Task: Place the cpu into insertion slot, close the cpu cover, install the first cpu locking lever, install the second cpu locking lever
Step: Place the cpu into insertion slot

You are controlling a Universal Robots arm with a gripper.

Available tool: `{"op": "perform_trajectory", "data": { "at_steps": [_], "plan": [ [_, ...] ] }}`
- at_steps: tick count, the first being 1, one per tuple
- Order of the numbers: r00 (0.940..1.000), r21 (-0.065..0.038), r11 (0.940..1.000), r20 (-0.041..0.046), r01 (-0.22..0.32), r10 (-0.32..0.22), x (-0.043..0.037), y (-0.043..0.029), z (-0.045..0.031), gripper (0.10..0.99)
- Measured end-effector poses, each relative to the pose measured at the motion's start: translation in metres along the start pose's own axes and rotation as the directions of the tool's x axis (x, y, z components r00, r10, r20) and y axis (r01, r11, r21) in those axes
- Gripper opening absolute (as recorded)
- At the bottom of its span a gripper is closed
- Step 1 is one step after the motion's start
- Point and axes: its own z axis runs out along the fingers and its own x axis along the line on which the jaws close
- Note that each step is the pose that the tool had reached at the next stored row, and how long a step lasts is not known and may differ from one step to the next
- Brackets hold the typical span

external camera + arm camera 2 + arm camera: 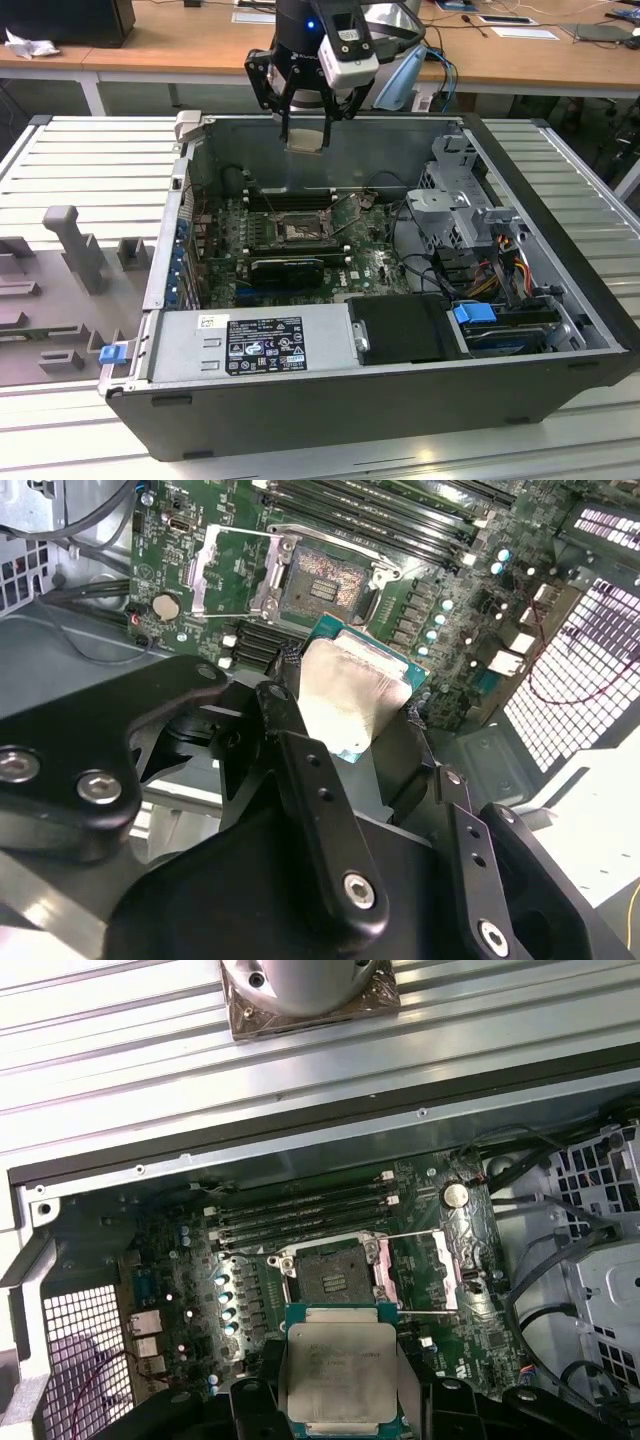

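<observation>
Spanning the exterior view, a ribbed aluminium table (pixel 90 150) is recorded as the work surface. Long wooden desks (pixel 170 45) with papers and a dark box are seen behind it. Grey moulded fixtures (pixel 75 250) are set on the table toward the exterior view's left.

An open dark computer case (pixel 420 400) is laid flat on the table with its interior exposed. A grey power supply (pixel 250 340) is mounted along its near edge, and a metal drive cage (pixel 460 215) is fitted toward the exterior view's right. The green motherboard (pixel 365 255) is seated on the case floor.

The black gripper (pixel 305 125) is held above the open interior of the case, well clear of the board. Its fingers (pixel 285 695) are pressed against opposite edges of the cpu (pixel 340 1370), which is gripped between them with the silvery top facing the wrist cameras.

The insertion slot (pixel 335 1275) is seen bare in both wrist views, its dark pin field uncovered. The cpu cover (pixel 420 1270) is folded back beside the slot, on the side toward the coin cell (pixel 455 1195). The chip is not yet seated.
</observation>
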Motion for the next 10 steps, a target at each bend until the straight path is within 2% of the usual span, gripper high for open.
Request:
{"op": "perform_trajectory", "data": {
  "at_steps": [10],
  "plan": [
    [0.9992, -0.001, 0.9992, 0.0036, -0.039, 0.039, 0.0, 0.0, 0.0001, 0.529]
  ]
}}
